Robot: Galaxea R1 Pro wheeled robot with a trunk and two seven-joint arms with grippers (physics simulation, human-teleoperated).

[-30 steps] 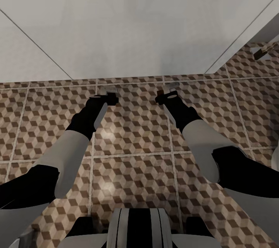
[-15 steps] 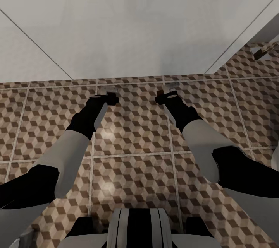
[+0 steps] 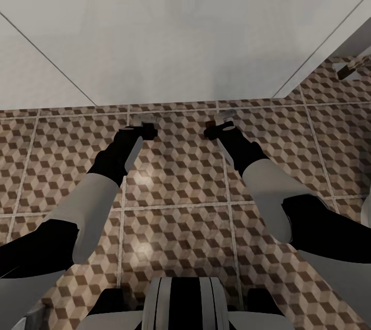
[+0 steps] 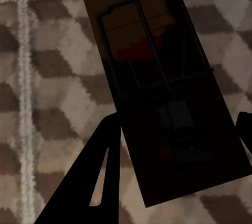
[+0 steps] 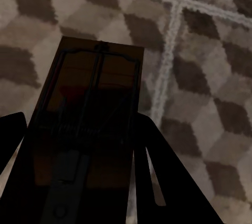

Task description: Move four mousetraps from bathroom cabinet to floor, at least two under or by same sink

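Both arms reach forward, low over the cube-patterned bathroom floor [image 3: 175, 186], just in front of the white boxy sink [image 3: 185, 36]. My left gripper [image 3: 146, 131] holds a mousetrap [image 4: 157, 77], a dark, shadowed wooden board with wire parts and a red spot. It sits slightly askew between the fingers [image 4: 102, 166]. My right gripper [image 3: 216, 128] holds another mousetrap [image 5: 94, 114], lying lengthwise between its fingers [image 5: 157, 177]. A small tan object that looks like a mousetrap [image 3: 351, 68] lies on the tiles at the far right.
The sink's white body spans the view ahead, above the grippers. A grey wall strip [image 3: 355, 36] runs at the upper right. The edge of a white object [image 3: 367, 211] shows at the right. Open tiles lie between and behind my arms.
My right gripper has shifted very slightly to the left. The left arm and the view have not moved.
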